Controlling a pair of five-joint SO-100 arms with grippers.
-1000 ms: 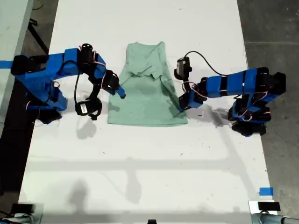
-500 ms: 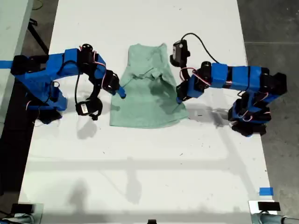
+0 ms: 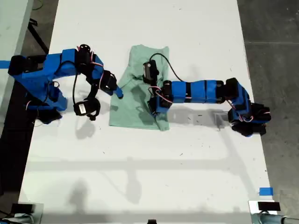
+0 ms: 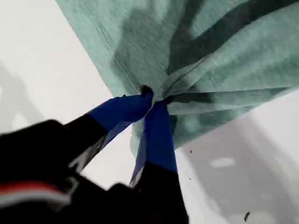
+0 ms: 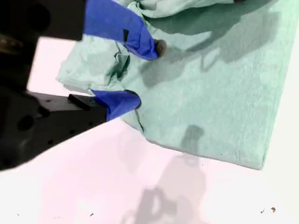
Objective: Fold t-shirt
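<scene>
Pinched tight between the blue-taped jaws of my first gripper (image 4: 152,100): a gathered fold of the t-shirt (image 4: 210,51), cloth fanning out beyond the tips, lifted off the white counter (image 4: 37,56). Jaws of my second gripper (image 5: 140,74) parted, one tip above and one below a crumpled edge of the same shirt, not closed on it. Farther off, in the exterior view, pale green shirt (image 3: 135,105) lying mid-counter between both blue arms, partly folded over.

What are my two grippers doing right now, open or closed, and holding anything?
My first gripper: closed, pinching the t-shirt.
My second gripper: open over the t-shirt's edge, holding nothing.
</scene>
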